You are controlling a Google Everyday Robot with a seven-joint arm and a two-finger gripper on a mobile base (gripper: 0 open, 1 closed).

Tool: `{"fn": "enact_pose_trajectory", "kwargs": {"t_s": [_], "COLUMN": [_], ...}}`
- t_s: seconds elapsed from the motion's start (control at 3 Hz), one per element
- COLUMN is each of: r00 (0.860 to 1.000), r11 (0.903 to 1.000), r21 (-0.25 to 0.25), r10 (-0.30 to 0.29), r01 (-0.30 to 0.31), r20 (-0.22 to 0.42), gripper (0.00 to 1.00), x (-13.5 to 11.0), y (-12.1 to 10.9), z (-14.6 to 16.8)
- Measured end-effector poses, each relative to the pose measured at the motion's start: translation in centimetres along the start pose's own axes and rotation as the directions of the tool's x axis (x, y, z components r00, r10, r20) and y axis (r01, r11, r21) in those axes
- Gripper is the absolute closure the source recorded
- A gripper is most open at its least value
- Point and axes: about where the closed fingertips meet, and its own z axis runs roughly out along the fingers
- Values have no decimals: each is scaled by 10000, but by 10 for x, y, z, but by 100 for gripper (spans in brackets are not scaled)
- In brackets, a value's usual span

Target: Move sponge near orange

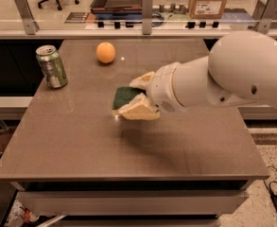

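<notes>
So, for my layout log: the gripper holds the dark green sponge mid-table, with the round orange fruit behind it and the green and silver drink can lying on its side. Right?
No: the camera view shows the green and silver drink can standing upright. Otherwise yes: the gripper holds the dark green sponge mid-table, the round orange fruit behind it.
</notes>
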Motion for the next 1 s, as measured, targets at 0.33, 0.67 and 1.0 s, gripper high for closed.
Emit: {"fn": "enact_pose_trajectory", "kwargs": {"t_s": [0.33,0.67,1.0], "r00": [9987,9959,9950], "r11": [9937,9795,9633], "r21": [1124,2013,2677], "r10": [61,135,55], "r01": [-4,48,216], "r20": [-503,-892,-999], "gripper": [100,100,100], "x": [-8,-22,-26], "y": [-48,-96,-138], "z": [-15,-23,-24]}}
